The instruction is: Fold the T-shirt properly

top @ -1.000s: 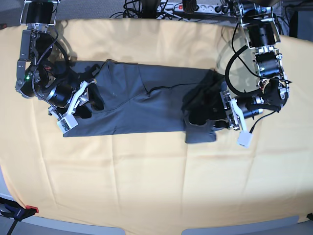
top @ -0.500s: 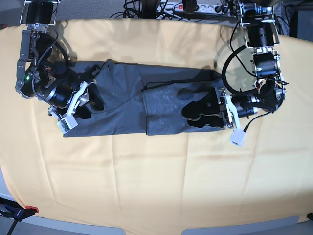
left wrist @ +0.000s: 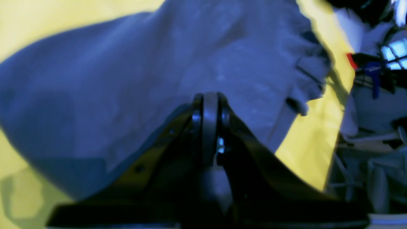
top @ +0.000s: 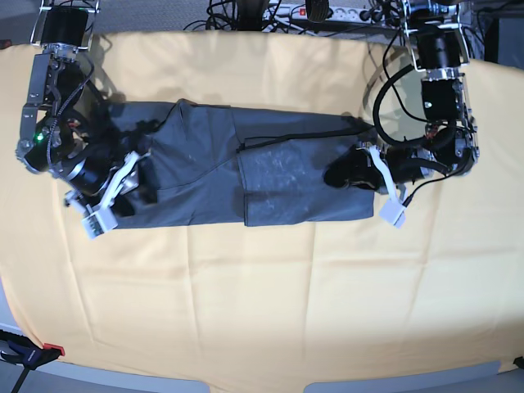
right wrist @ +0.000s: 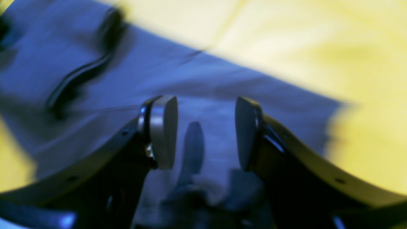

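Landmark: the dark blue-grey T-shirt (top: 286,176), lying on the pale yellow table (top: 213,311), partly folded.

Left to right, base view. Right gripper (right wrist: 206,133): over the T-shirt's left end, fingers wide apart; right wrist view shows cloth below and between them, no grip visible. The arm hides much of that end; its outline under the arm cannot be read. Folded panel: on the T-shirt's right half, its inner edge near mid-length. Left gripper (left wrist: 208,127): over the T-shirt's right part, fingers brought together; whether fabric is pinched cannot be told. This gripper covers part of the panel.

T-shirt long axis: left to right across the base view. Collar not identifiable, so neck direction undetermined. Both wrist views blurred in places and crop the T-shirt; both arms cut off at the base view's top edge.
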